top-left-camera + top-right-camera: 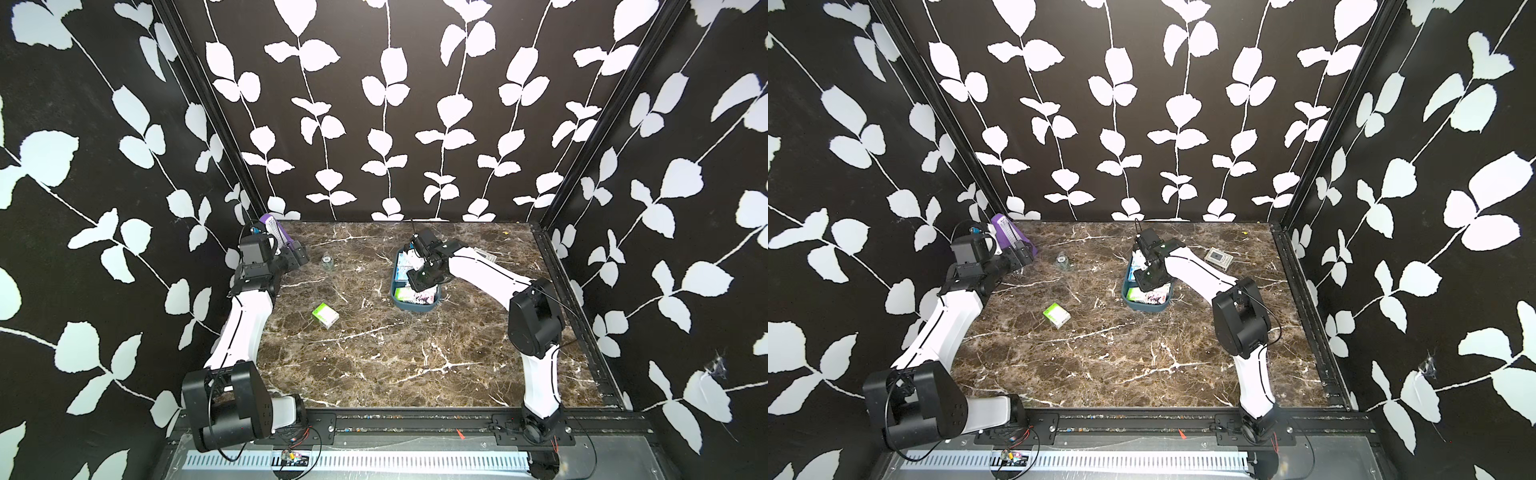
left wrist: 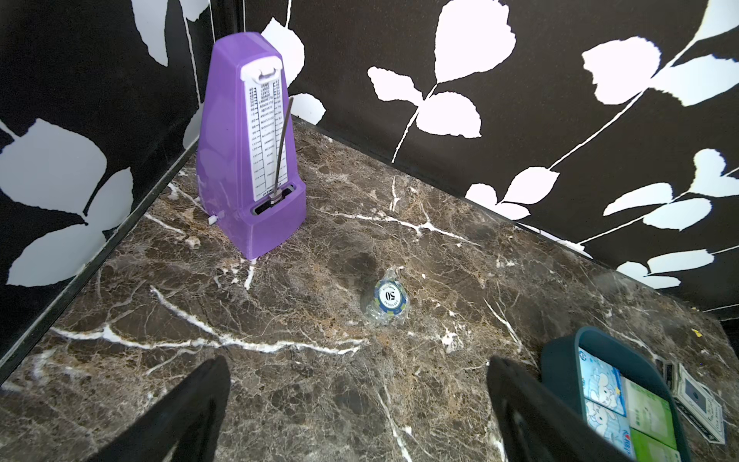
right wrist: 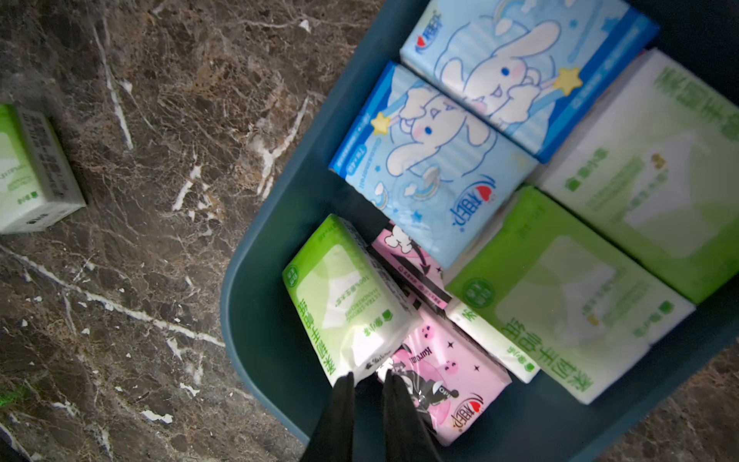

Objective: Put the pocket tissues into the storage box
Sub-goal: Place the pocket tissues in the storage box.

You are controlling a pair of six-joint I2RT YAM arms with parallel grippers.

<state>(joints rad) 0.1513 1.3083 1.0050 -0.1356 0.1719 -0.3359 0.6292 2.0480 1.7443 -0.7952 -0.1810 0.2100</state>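
Marbled desk carries the storage box holding most pocket tissues, one green pack lies outside; right gripper hovers above the box, jaws nearly together, grip indeterminable; left gripper spread, empty.

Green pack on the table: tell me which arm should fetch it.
Left, most likely. The green pack lies nearer the left gripper, which is open and empty. The right gripper is down over the box, farther from the pack.

Teal storage box with blue, green, pink pocket tissues.
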